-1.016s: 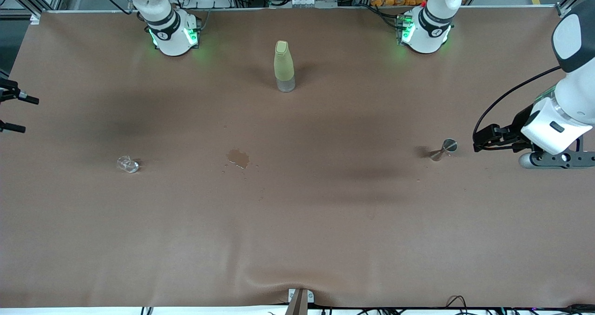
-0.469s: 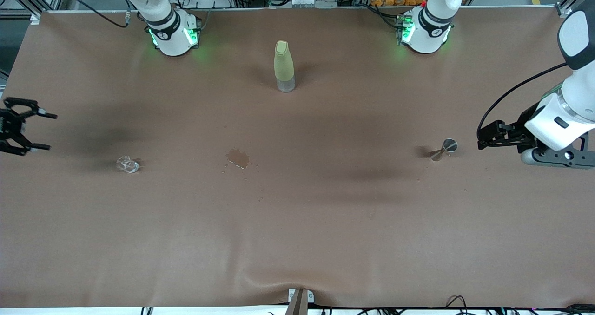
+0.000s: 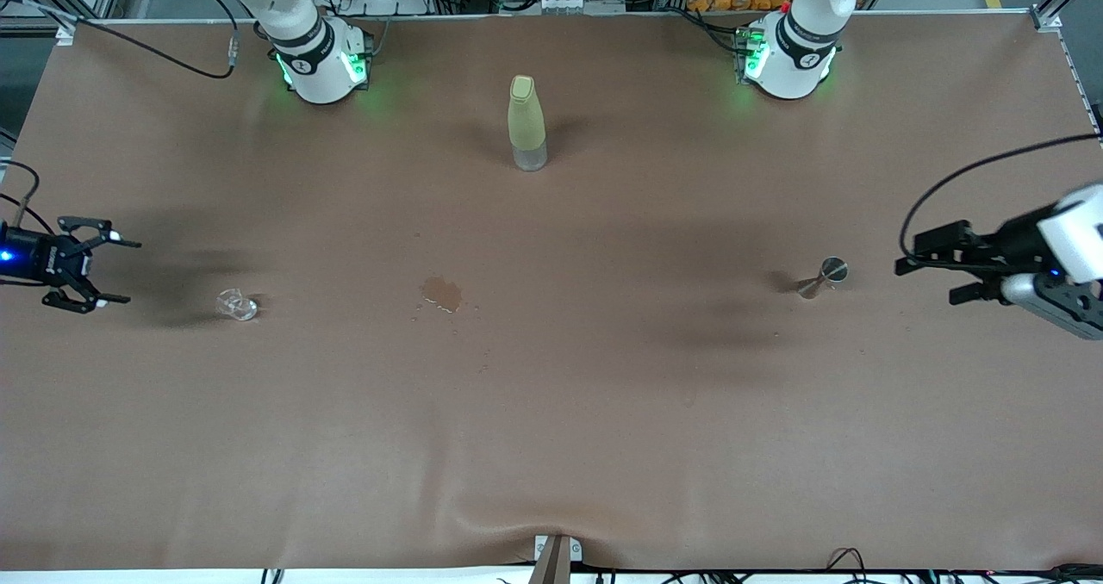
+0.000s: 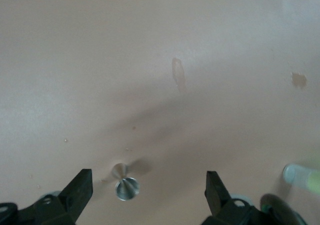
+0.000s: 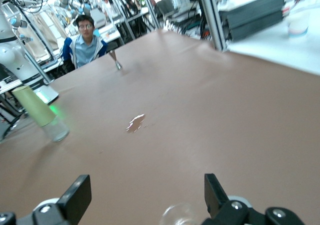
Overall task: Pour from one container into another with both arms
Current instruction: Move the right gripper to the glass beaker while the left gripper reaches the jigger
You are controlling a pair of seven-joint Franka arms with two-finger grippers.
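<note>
At mid-left of the front view, the right claw [image 3: 96, 271] hangs wide open beside the clear glass [image 3: 236, 305]; at mid-right, the left claw [image 3: 935, 267] gapes near the metal jigger [image 3: 825, 276]. Between them the brown surface [image 3: 551, 412] lies broad, the bottle [image 3: 526, 122] upright at upper centre.

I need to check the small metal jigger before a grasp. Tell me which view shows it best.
The left wrist view: the small hourglass-shaped metal jigger is largest there, seen from above, rim bright. The front view shows it small but whole, toward the left arm's end of the table. The right wrist view shows only a tiny distant shape.
</note>
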